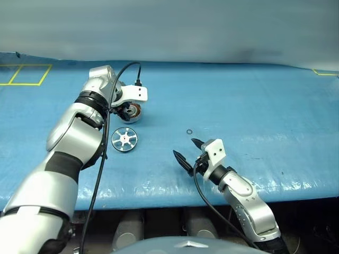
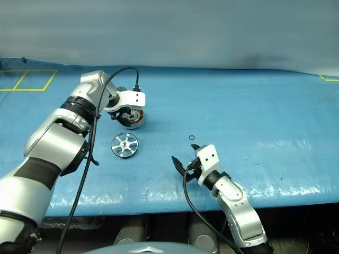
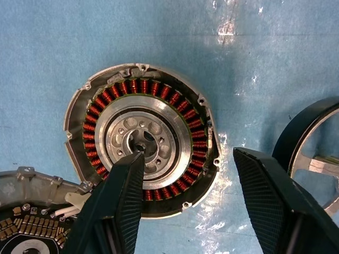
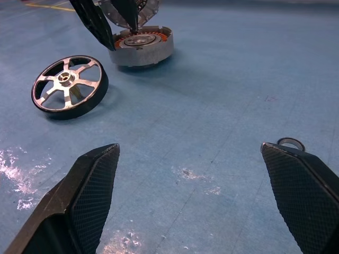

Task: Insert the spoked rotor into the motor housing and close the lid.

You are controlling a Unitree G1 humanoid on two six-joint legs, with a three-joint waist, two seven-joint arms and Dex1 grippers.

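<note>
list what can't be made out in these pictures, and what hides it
- Motor housing: head views, its far side is behind the left gripper.
- Lid: left wrist view, cut off by the edge.
- Spoked rotor: left wrist view, cut off by the edge.
- Small ring: too small to identify.

We see the round silver-grey motor housing (image 2: 133, 117) lying on the blue table sheet (image 2: 254, 106). Nearer us lies the flat spoked silver rotor (image 2: 124, 144); a small dark ring (image 2: 191, 137) lies well to its right.

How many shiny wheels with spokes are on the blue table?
1. The spoked rotor lies tilted on the blue table, just in front of the open motor housing.
</note>
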